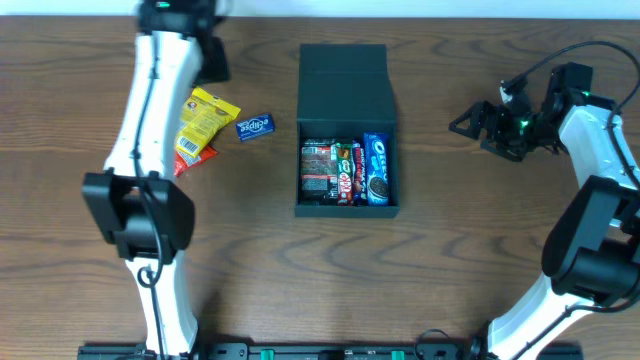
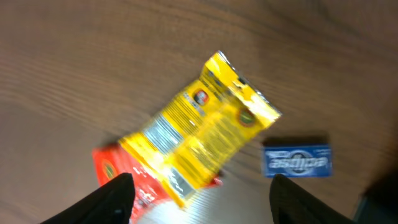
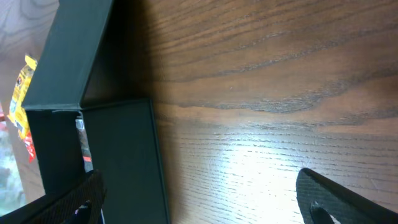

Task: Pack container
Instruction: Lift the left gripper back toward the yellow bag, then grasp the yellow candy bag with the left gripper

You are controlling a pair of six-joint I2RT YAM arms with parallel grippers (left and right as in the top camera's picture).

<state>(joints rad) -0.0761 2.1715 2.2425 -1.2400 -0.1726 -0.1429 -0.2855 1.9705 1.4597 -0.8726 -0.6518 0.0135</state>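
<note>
Right, the dark teal-black matte cardboard box (image 1: 343,85) sits at the middle of the wooden table (image 1: 480,230). Its hinged flap lies open toward the top of the frame, and snack bars are packed in its lower half. I'd judge it light, fairly stiff in the walls and floppy at the hinge, and matte enough not to slip. I think the flap's free edge is the place to pinch.

My left gripper (image 2: 202,193) hangs spread wide over a crinkly yellow foil packet (image 2: 205,134). That packet covers most of a red packet (image 2: 115,174), with a small blue gum pack (image 2: 297,160) just beside it at right. The right gripper (image 3: 205,199) is wide too and holds nothing, well apart from the box.

The left wrist view is blurred. Overhead, the frame's top edge cuts off the left gripper.
</note>
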